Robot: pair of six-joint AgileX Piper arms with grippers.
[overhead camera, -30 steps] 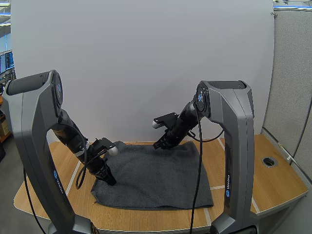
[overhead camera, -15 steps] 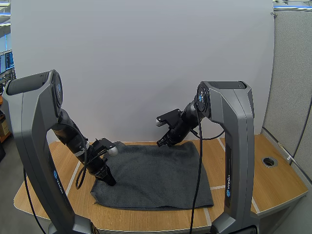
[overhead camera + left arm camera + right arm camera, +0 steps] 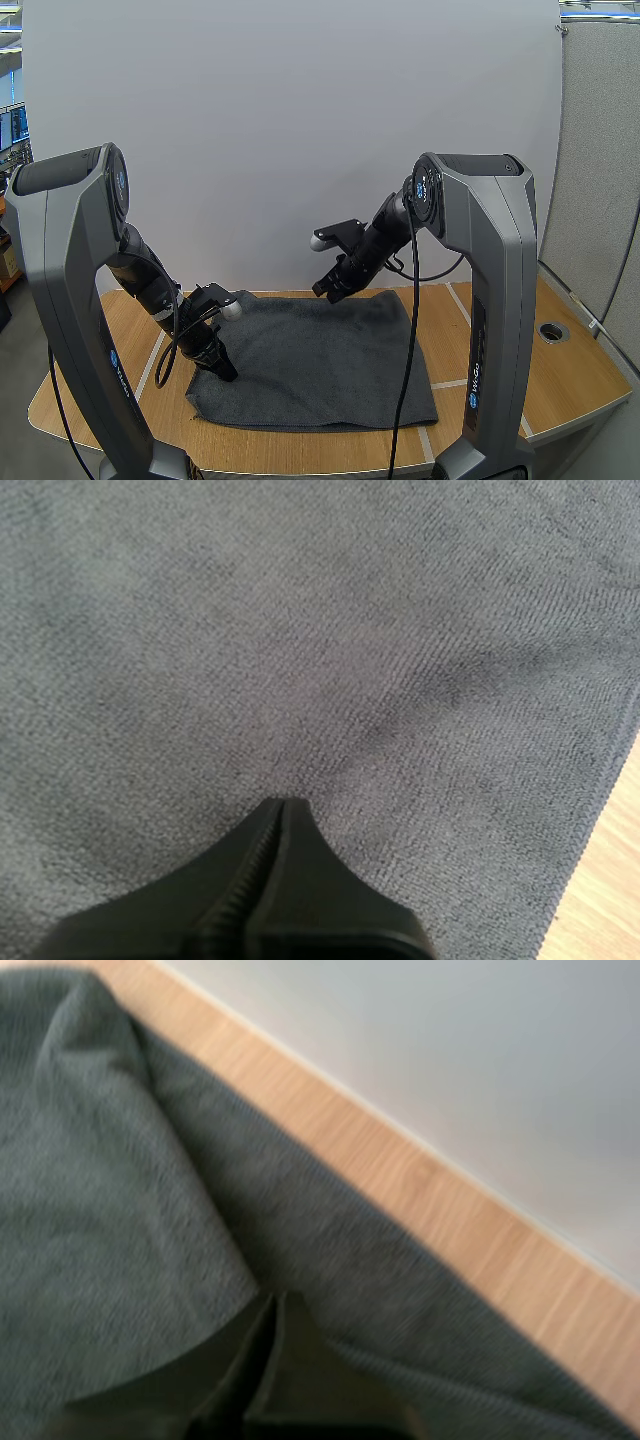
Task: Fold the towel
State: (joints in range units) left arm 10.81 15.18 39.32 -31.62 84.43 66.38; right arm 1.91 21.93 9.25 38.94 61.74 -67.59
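The dark grey towel [image 3: 320,360] lies spread flat on the wooden table [image 3: 560,375], and both my grippers are at its edges.

My left gripper [image 3: 226,372] is down on the towel just inside its left edge, toward the near corner. Its fingers are clenched together into one dark wedge, and the tips dig into the cloth. Faint creases in the nap run in toward the tips, so I take it they are pinching a small pucker of the towel. A strip of bare table shows just past the towel's hem beside this gripper.

My right gripper [image 3: 322,291] is at the towel's far edge, about midway along it and a little above the cloth. Its fingers are closed as well, and in the right wrist view a fold of the towel curls up to them and is caught at the tips. Beyond that lifted fold a band of table runs along the towel's far hem.
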